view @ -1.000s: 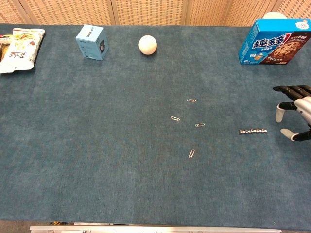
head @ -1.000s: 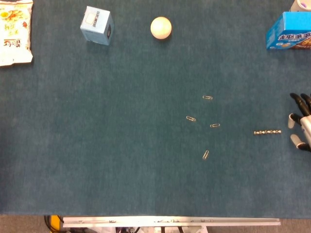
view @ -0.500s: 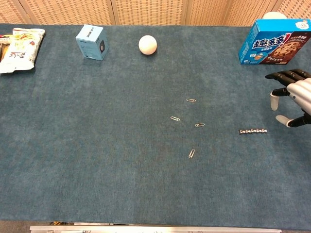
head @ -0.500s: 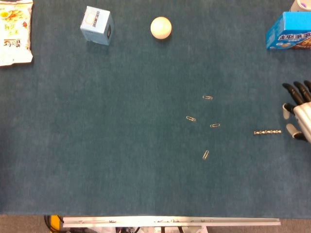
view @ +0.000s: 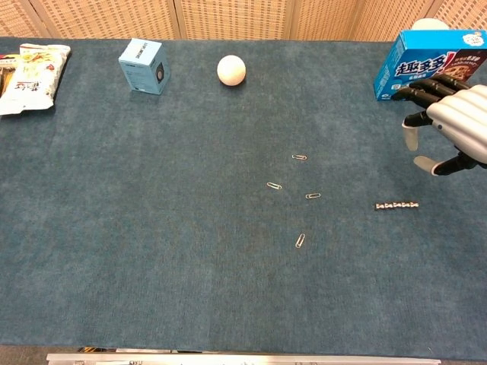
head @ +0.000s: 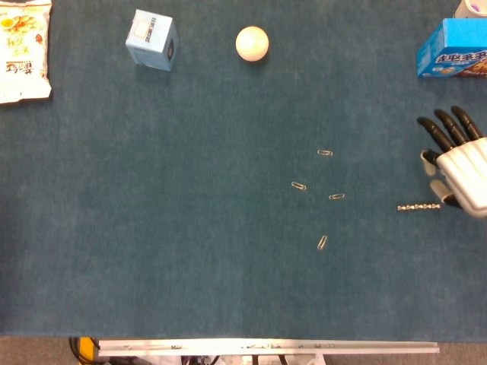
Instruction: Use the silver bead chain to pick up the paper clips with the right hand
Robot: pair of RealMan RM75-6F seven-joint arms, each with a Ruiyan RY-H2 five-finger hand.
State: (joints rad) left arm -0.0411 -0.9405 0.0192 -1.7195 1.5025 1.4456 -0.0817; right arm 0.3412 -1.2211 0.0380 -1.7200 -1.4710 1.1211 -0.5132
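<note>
Dark teal felt covers the counter (head: pixel 152 266), seen from above in the head view and from a lower angle in the chest view, where woven tan panels stand behind its far edge. Near the right side lies the silver bead chain (head: pixel 418 206) (view: pixel 396 205), a short straight string of beads flat on the felt, its long axis running left to right across the counter. The right hand (head: pixel 456 169) (view: pixel 450 126) hovers just beyond the chain's right end, above and slightly farther back; it holds nothing, its dark fingers (head: pixel 445 129) spread apart and reaching toward the counter's far side, with pale fingertips (view: pixel 411 139) curling downward. In the chest view the hand plainly sits off the surface, apart from the chain. Four paper clips (head: pixel 325 153) (view: pixel 299 157) are scattered loosely to the left of the chain, near the counter's middle: one farthest back, two (head: pixel 299 185) (head: pixel 336 197) in the middle of the group, and one (head: pixel 322 242) nearest the front edge, tilted on a diagonal. Along the far edge sit a blue cookie box (head: pixel 453 49) (view: pixel 430 65) at the right, partly behind the hand in the chest view, a cream ball (head: pixel 252 42), a small light-blue box (head: pixel 151 39), and a snack bag (head: pixel 24 49) at the far left. The left hand does not appear in either view.
</note>
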